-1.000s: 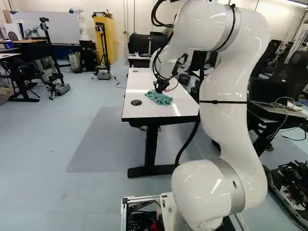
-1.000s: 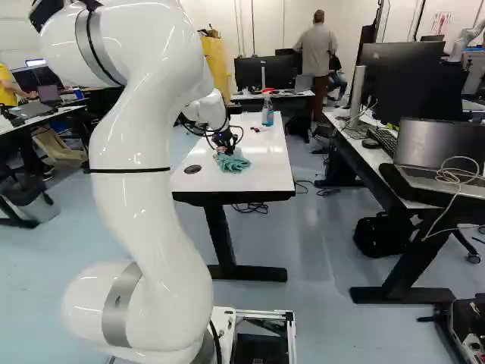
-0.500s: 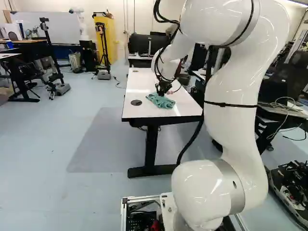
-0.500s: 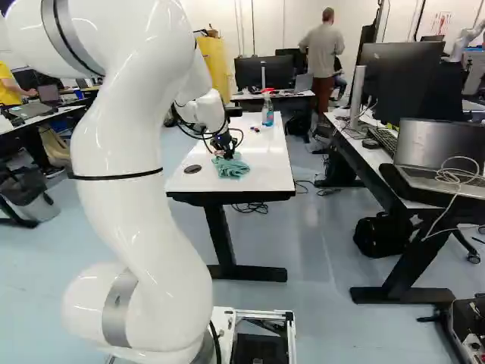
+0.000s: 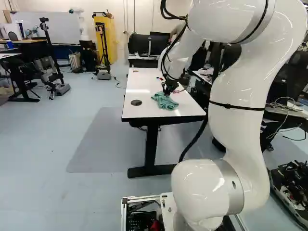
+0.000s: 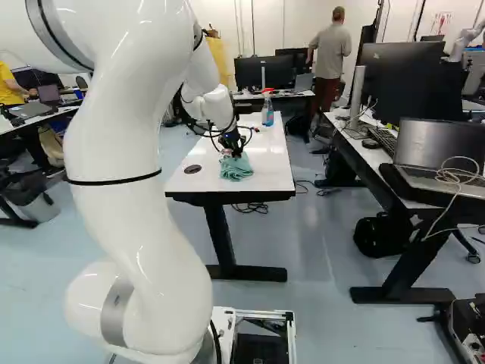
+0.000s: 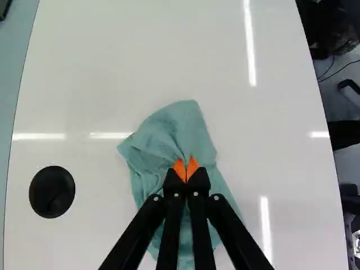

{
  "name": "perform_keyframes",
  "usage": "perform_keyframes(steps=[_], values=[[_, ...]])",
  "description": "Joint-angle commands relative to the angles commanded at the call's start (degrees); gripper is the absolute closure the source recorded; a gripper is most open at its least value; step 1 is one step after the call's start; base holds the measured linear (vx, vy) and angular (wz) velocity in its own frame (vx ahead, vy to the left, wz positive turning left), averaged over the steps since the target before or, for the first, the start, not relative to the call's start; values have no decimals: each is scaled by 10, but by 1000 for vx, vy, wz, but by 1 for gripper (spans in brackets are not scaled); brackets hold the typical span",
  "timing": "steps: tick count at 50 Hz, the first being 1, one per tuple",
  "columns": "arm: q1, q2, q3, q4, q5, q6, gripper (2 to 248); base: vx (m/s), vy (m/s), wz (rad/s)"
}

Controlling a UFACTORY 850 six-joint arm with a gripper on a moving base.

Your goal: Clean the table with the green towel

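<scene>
In the left base view my gripper reaches down to the green towel, which lies bunched on the white table. The wrist view shows the gripper with its orange tips together, pinching a fold of the towel. Cloth lies in folds ahead of the fingers and on both sides beneath them, resting on the tabletop. The right base view has the towel right below the gripper.
A spray bottle stands at the table's far end, with small items near it. A round black grommet sits in the tabletop beside the towel. Another desk with a laptop stands to the right. Another robot is far back.
The gripper and the towel in it have slid across the tabletop, rightward in both base views. My arm has leaned further right in the left base view. The base has stayed put.
</scene>
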Motion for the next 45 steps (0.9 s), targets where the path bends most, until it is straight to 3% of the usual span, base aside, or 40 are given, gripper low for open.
perform_keyframes(steps=[21,45], values=[[0,32,6,0,0,0,228,0,0,0],[2,37,12,0,0,0,228,0,0,0]])
